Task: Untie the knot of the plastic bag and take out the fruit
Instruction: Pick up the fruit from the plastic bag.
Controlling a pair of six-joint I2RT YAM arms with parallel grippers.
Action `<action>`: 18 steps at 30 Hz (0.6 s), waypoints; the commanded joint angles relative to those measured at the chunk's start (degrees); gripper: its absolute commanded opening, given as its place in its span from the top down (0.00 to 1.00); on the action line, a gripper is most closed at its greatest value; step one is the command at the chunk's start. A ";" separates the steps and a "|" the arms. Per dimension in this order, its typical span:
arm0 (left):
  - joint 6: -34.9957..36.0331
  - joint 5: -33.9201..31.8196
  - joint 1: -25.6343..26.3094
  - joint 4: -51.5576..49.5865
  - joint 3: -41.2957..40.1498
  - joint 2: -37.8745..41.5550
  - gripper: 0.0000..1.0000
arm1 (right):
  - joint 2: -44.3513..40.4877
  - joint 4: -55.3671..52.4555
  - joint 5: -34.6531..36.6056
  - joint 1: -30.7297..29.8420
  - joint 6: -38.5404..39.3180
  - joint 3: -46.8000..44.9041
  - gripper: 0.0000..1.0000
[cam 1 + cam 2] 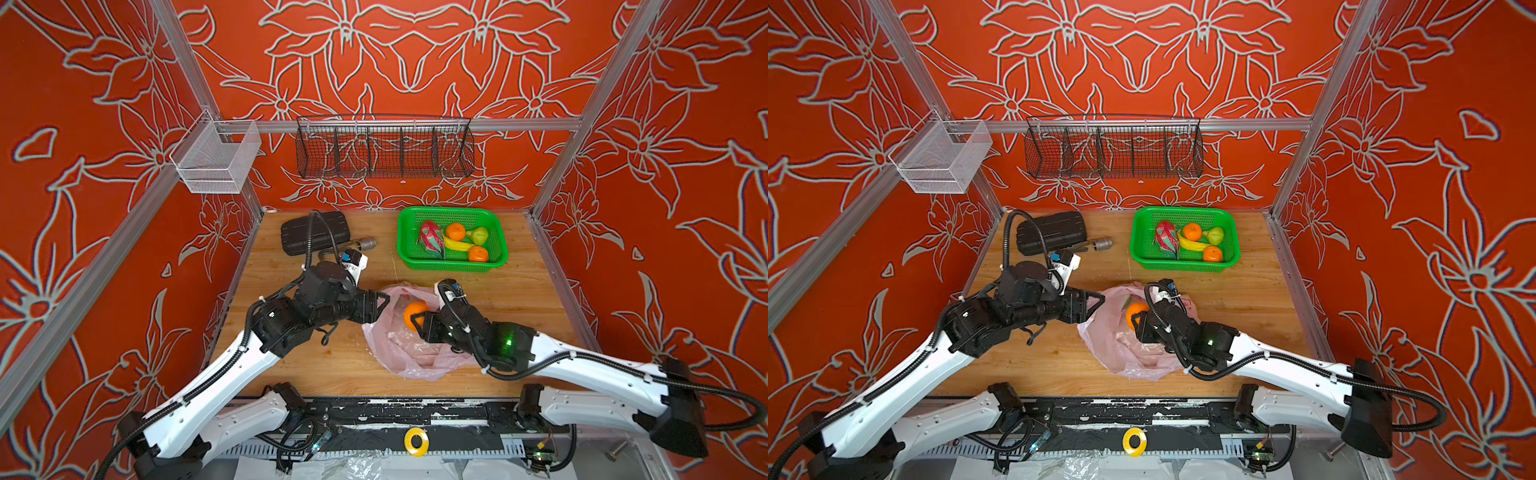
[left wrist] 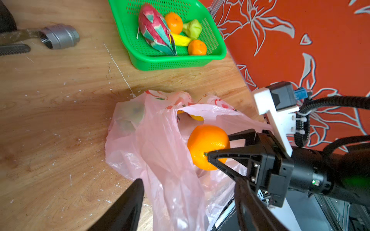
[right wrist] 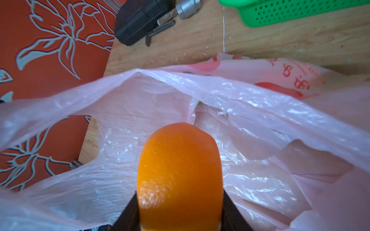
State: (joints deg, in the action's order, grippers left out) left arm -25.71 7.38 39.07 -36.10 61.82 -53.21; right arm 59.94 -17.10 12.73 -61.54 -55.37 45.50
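a lab test cell: aluminium frame (image 1: pixel 519 124), printed red walls (image 1: pixel 685 249), wooden table (image 1: pixel 332 361).

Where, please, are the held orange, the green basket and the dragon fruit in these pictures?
held orange (image 2: pixel 204 142): left wrist view, on the middle of its peel.
green basket (image 1: pixel 451 265): in a top view, on its near outer wall.
dragon fruit (image 1: pixel 430 239): in a top view, on its pink middle.

Right wrist view: orange (image 3: pixel 180 176) cut off by the bottom edge; of the right gripper (image 3: pixel 180 198) only dark finger slivers show beside it; green basket (image 3: pixel 300 12) cut by the top edge (contents out of sight there).

Left wrist view: left gripper (image 2: pixel 189 181) blurred, its fingers cut by the bottom edge; through the plastic bag (image 2: pixel 160 160) a dim greenish fruit (image 2: pixel 128 118), kind untellable; a yellow fruit (image 2: pixel 195 118) mostly behind the bag's rim.
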 commanded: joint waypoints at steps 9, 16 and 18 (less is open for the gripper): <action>8.81 0.07 0.13 2.04 3.21 1.31 0.17 | -6.05 -8.17 2.18 6.02 4.30 9.80 0.59; 10.85 2.21 0.14 3.23 7.64 -4.86 0.01 | -5.45 -7.91 -6.23 18.34 6.39 12.86 0.59; 11.43 2.04 0.13 3.14 9.44 -7.49 0.00 | -4.31 -6.86 -10.13 21.77 6.60 13.69 0.59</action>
State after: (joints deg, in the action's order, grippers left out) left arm -16.34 8.29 39.07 -34.22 68.97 -58.11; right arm 54.74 -24.25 8.32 -42.83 -50.09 56.71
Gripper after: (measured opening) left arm 0.992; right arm 0.467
